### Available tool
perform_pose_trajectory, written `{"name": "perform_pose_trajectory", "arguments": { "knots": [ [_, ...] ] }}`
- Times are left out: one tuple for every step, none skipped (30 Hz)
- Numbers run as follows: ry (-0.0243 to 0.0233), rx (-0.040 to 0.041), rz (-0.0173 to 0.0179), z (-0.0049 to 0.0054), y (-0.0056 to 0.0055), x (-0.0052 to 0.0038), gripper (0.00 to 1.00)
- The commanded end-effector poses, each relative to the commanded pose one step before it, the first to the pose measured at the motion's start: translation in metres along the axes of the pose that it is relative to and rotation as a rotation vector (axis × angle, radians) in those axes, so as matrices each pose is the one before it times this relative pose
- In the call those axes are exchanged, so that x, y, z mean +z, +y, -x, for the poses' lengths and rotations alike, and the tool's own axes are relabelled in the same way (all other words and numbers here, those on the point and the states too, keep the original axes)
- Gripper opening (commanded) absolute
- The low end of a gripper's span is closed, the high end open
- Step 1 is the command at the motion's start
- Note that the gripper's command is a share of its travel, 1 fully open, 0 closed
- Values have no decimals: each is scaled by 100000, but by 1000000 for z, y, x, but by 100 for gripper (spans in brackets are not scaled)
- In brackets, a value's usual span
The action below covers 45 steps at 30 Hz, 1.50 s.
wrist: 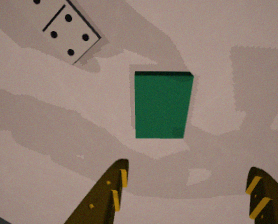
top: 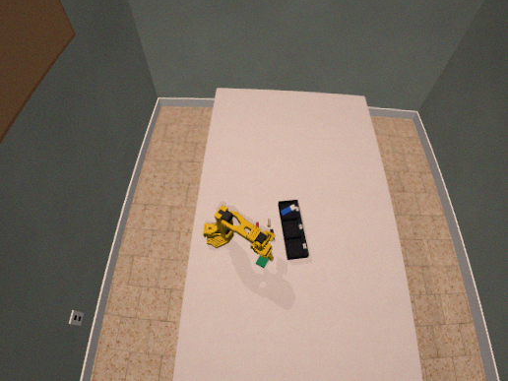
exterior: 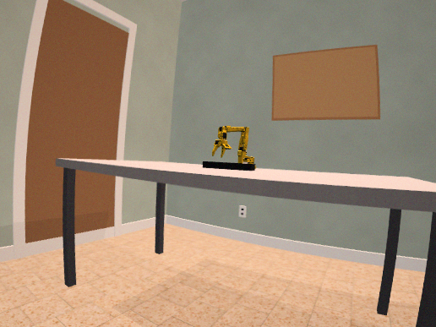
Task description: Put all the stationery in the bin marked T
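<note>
Presently the pincer (wrist: 185, 192), partly open and empty, is hovering over the green pad (wrist: 162, 105) at twelve o'clock, needing descent to grasp.

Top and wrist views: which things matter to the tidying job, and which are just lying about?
Job: open claw, green block under it (likely stationery), row of black bins, blue-and-white eraser already binned.
Lying about: domino; small red bit and tan bit by the arm, too small to name.

One yellow arm (top: 239, 225) | one black bin row (top: 293, 229) of three compartments | one blue-and-white block (top: 286, 210) inside | one green block (wrist: 163, 105) | one domino (wrist: 67, 29) | one table (top: 320, 170)
</note>
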State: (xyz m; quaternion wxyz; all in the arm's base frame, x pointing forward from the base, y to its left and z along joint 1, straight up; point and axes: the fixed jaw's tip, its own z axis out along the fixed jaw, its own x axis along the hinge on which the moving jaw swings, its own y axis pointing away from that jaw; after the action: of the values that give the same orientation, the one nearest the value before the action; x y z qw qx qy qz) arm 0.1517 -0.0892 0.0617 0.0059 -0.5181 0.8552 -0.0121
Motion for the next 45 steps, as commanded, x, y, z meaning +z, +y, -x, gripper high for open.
{"name": "perform_pose_trajectory", "arguments": {
  "knots": [
    [46, -1114, -2303, -2261, -1340, -2063, 35],
    [0, 0, 0, 0, 0, 0, 35],
    [0, 0, 0, 0, 0, 0, 35],
    [0, 0, 0, 0, 0, 0, 35],
    [0, 0, 0, 0, 0, 0, 35],
    [0, 0, 0, 0, 0, 0, 35],
    [0, 0, 0, 0, 0, 0, 35],
    [0, 0, 0, 0, 0, 0, 35],
    [0, 0, 0, 0, 0, 0, 35],
    [0, 0, 0, 0, 0, 0, 35],
    [0, 0, 0, 0, 0, 0, 35],
    [0, 0, 0, 0, 0, 0, 35],
    [0, 0, 0, 0, 0, 0, 35],
    [0, 0, 0, 0, 0, 0, 35],
    [0, 0, 0, 0, 0, 0, 35],
    [0, 0, 0, 0, 0, 0, 35],
    [-2, -1, -2, -3, -3, 3, 35],
    [0, 0, 0, 0, -5, 36, 35],
    [0, 0, 0, 0, -15, 96, 35],
    [0, 0, 0, 0, -31, 175, 35],
    [0, 0, 0, -5, -40, 277, 35],
    [0, 0, 0, -5, -67, 398, 35],
    [0, 0, 0, -5, -82, 524, 35],
    [0, 0, 0, -4, -96, 657, 35],
    [0, 0, 0, -10, -116, 801, 35],
    [0, 0, 0, -10, -136, 946, 35],
    [0, 0, 0, 0, 0, 0, 35],
    [0, 0, 0, 0, 0, 0, 35],
    [0, 0, 0, -9, -144, 1096, 35],
    [0, 0, 0, -9, -158, 1235, 35],
    [0, 0, 0, -15, -161, 1373, 35],
    [0, 0, 0, -8, -157, 1505, 35],
    [0, 0, 0, -14, -154, 1625, 35],
    [2, -1, 0, -10, -152, 1734, 35],
    [0, 0, 0, -8, -130, 1828, 35],
    [0, 0, 0, -8, -115, 1917, 35],
    [0, 0, 0, -8, -90, 1983, 35],
    [0, 0, 0, -2, -64, 2042, 35],
    [0, 0, 0, -2, -40, 2072, 35],
    [0, 0, 0, -2, -9, 2089, 35],
    [0, 0, 0, -2, 27, 2100, 35],
    [0, 0, 0, 4, 51, 2075, 35],
    [0, 0, 0, 10, 80, 2051, 35],
    [0, 0, 0, 0, 0, 0, 35],
    [0, 0, 0, 0, 0, 0, 35]
  ]
}}
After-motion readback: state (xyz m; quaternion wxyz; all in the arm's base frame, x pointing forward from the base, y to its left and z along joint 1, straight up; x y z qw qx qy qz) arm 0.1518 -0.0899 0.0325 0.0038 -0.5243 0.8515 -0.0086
